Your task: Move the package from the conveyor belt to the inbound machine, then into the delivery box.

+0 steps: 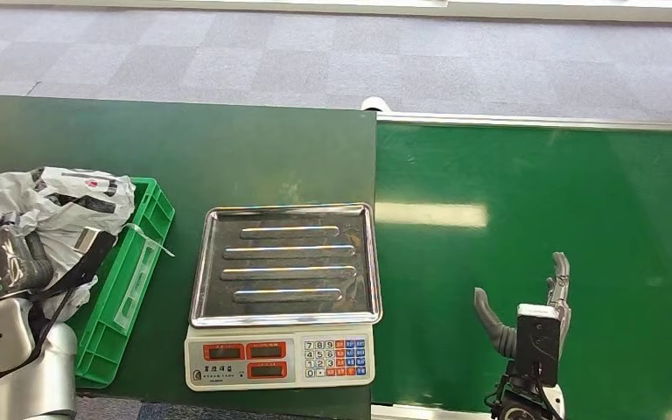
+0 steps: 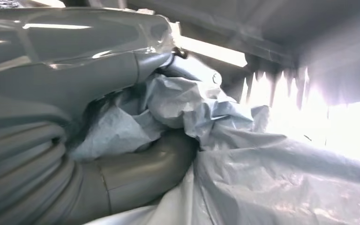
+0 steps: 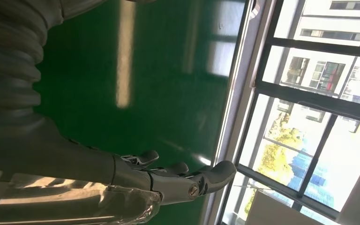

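At the left end of the dark green counter (image 1: pixel 184 149) I had the left hand (image 1: pixel 0 262) down over the green delivery box (image 1: pixel 131 280), and in the left wrist view its thumb (image 2: pixel 140 168) and fingers (image 2: pixel 98 70) were closed on a crumpled fold of the package (image 2: pixel 243 154), a grey-white plastic mailer. In the head view the package (image 1: pixel 61 201) lay heaped in the box, against the counter's left edge, with part of it bulging above the rim. I judged the step in hand to be the release into the box, with the task near its end. To do it well, I held that the hand should be lowered until the film rested on the contents below, the fingers then spread fully before any lift, and the arm withdrawn straight up; the thin film could otherwise snag on a finger and be dragged back over the rim. Just right of the box stood the inbound machine (image 1: pixel 282 297), a scale whose steel tray (image 1: pixel 284 262) was bare, at the counter's front edge beside its right edge. Right again, the bright green conveyor belt (image 1: pixel 542 201) abutted the counter, and I saw no parcel on it. The right hand (image 1: pixel 529 319) hovered over the belt's near edge, fingers spread and holding nothing. Grey carpet tiles (image 1: pixel 332 52) lay beyond the counter's far edge, and the right wrist view showed large windows (image 3: pixel 318 108) past the belt's metal rail (image 3: pixel 236 108).
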Controlling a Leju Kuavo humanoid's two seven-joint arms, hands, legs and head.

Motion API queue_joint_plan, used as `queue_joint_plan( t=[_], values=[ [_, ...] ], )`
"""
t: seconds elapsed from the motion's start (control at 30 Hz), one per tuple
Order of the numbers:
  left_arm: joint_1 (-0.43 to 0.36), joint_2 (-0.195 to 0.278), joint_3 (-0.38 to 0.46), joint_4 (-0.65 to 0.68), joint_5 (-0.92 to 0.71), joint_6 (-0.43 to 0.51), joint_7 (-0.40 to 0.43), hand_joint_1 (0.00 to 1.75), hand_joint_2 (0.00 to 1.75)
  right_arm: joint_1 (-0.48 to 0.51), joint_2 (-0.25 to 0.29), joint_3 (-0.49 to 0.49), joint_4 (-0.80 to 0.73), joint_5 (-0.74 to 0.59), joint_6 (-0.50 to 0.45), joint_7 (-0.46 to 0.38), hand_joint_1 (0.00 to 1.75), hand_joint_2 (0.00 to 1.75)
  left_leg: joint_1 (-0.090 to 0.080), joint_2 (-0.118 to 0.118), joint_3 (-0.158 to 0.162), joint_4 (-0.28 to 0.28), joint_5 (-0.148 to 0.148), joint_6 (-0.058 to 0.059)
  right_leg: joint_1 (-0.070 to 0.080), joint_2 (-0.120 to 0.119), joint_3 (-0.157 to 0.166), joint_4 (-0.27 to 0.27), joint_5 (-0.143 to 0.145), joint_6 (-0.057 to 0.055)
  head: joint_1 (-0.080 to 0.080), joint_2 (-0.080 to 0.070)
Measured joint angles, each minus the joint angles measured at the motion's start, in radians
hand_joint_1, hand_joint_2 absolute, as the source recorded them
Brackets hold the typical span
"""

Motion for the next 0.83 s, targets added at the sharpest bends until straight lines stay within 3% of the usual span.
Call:
queue_joint_plan(
  t=[0.17, 0.23, 0.3, 0.37, 0.43, 0.47, 0.57, 0.83],
  values=[
    [0.001, 0.068, -0.105, 0.134, 0.000, -0.164, 0.146, 1.75, 1.75, 0.000, 0.000, -0.013, -0.005, 0.019, 0.030, 0.000, 0.00, 1.75, 0.000, -0.001, 0.000, 0.000, 0.000, 0.000, 0.000, 0.000, 0.001, 0.000, 0.000, 0.000, 0.000, 0.000],
    [-0.005, 0.085, -0.129, 0.159, 0.001, -0.211, 0.185, 1.71, 0.87, -0.002, 0.001, -0.018, -0.006, 0.026, 0.038, 0.000, 0.00, 1.75, -0.001, -0.001, 0.001, 0.000, 0.000, 0.000, -0.001, -0.001, 0.002, 0.000, 0.000, 0.000, 0.000, 0.000],
    [-0.012, 0.100, -0.149, 0.178, 0.001, -0.240, 0.229, 1.11, 0.00, -0.005, 0.002, -0.022, -0.006, 0.031, 0.044, 0.001, 0.00, 1.75, -0.001, -0.001, 0.003, -0.001, 0.000, 0.000, -0.001, -0.001, 0.004, 0.000, 0.000, 0.000, 0.000, 0.000],
    [-0.018, 0.110, -0.161, 0.191, 0.001, -0.232, 0.266, 0.41, 0.00, -0.006, 0.003, -0.026, -0.006, 0.035, 0.046, 0.004, 0.00, 1.75, -0.001, -0.001, 0.004, -0.001, 0.000, 0.000, 0.000, 0.000, 0.004, 0.000, -0.001, -0.001, 0.000, 0.000],
    [-0.021, 0.115, -0.168, 0.198, 0.001, -0.203, 0.285, 0.14, 0.00, -0.006, 0.004, -0.030, -0.006, 0.037, 0.048, 0.009, 0.00, 1.75, 0.000, -0.001, 0.005, -0.001, 0.000, -0.001, 0.000, 0.000, 0.005, 0.001, -0.001, -0.001, 0.000, 0.000],
    [-0.022, 0.116, -0.170, 0.199, 0.001, -0.185, 0.289, 0.00, 0.44, -0.006, 0.005, -0.031, -0.007, 0.038, 0.049, 0.011, 0.00, 1.75, 0.000, -0.001, 0.006, -0.001, 0.000, -0.001, 0.000, 0.000, 0.005, 0.001, -0.001, -0.001, 0.000, 0.000],
    [-0.023, 0.117, -0.171, 0.200, 0.001, -0.127, 0.287, 0.00, 1.75, -0.006, 0.009, -0.034, -0.007, 0.042, 0.050, 0.014, 0.00, 1.75, 0.000, -0.001, 0.006, -0.001, 0.001, -0.001, 0.000, 0.000, 0.006, 0.001, 0.000, -0.001, 0.000, 0.000],
    [-0.024, 0.109, -0.154, 0.192, 0.027, 0.046, 0.186, 0.00, 1.75, -0.008, 0.011, -0.036, -0.007, 0.042, 0.047, 0.018, 0.00, 1.75, 0.000, -0.001, 0.005, -0.001, 0.001, -0.001, 0.000, 0.000, 0.005, 0.001, 0.000, -0.001, 0.000, 0.000]
  ],
)
